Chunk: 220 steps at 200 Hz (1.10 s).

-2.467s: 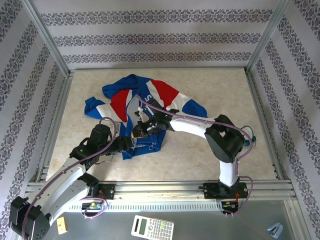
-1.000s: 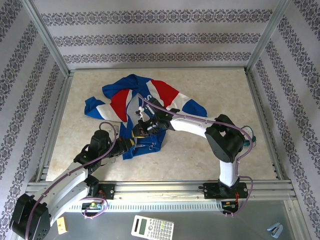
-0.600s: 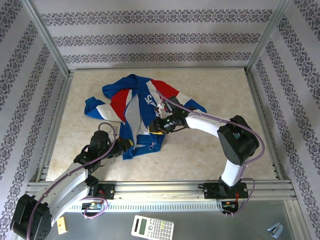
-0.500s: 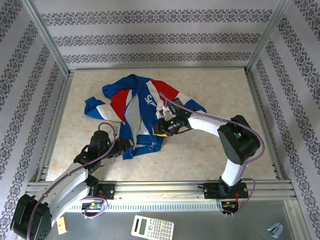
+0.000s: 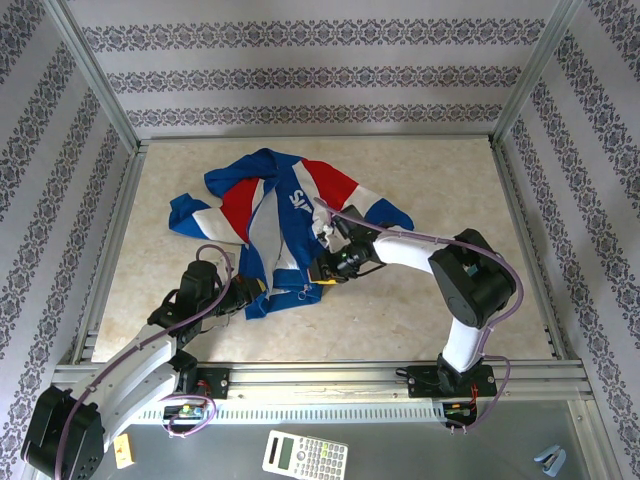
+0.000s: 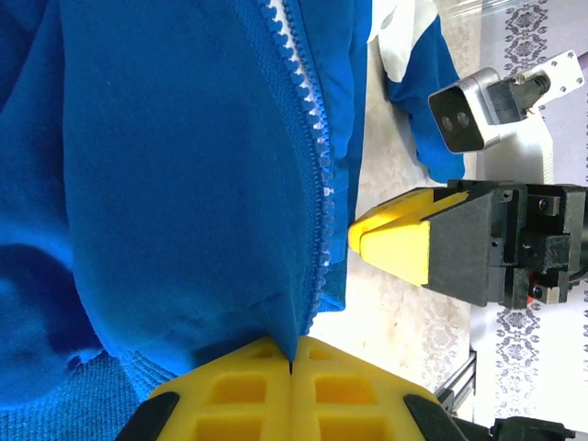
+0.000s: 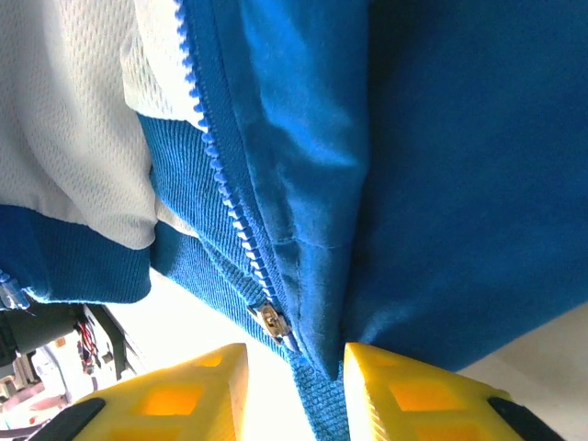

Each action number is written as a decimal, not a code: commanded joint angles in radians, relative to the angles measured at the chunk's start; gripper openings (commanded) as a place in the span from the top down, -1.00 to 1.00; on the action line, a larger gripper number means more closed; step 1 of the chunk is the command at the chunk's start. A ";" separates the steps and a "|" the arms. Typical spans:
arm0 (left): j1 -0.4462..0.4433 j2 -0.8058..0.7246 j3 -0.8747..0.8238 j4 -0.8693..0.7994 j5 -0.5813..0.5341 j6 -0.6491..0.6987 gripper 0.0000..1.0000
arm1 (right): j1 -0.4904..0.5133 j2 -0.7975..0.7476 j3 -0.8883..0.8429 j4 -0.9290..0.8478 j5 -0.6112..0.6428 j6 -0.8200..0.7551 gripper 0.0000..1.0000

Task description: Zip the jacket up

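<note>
My left gripper is clamped on the front edge of the soft blue jacket, crumpled at the table's 11 o'clock. My right gripper stands apart around the hem beside the toothed zipper.

A small royal-blue jacket with red and white panels and white lettering lies rumpled on the desk, left of centre. Its front is open, showing white mesh lining. The zipper is undone, and its slider sits low beside the ribbed hem at the near edge.
</note>
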 commanded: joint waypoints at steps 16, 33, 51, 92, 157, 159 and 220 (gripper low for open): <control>0.013 0.016 0.008 0.035 -0.009 0.019 1.00 | 0.024 0.025 0.013 0.012 -0.010 -0.014 0.34; 0.013 0.022 0.008 0.042 -0.006 0.019 1.00 | 0.028 0.037 0.017 0.011 -0.002 -0.013 0.30; 0.014 0.021 0.006 0.042 -0.004 0.017 1.00 | 0.032 0.048 0.025 0.009 0.002 -0.005 0.22; 0.014 0.024 -0.008 0.066 0.004 0.009 1.00 | 0.038 0.030 0.040 0.027 -0.019 0.007 0.51; 0.012 0.099 -0.008 0.148 0.017 0.000 1.00 | 0.038 -0.014 0.045 0.023 -0.029 0.005 0.90; 0.012 0.101 -0.009 0.150 0.017 0.000 1.00 | 0.039 -0.013 0.046 0.023 -0.028 0.005 0.90; 0.012 0.116 -0.010 0.159 0.017 0.002 1.00 | 0.045 0.018 0.055 0.044 -0.057 0.008 0.57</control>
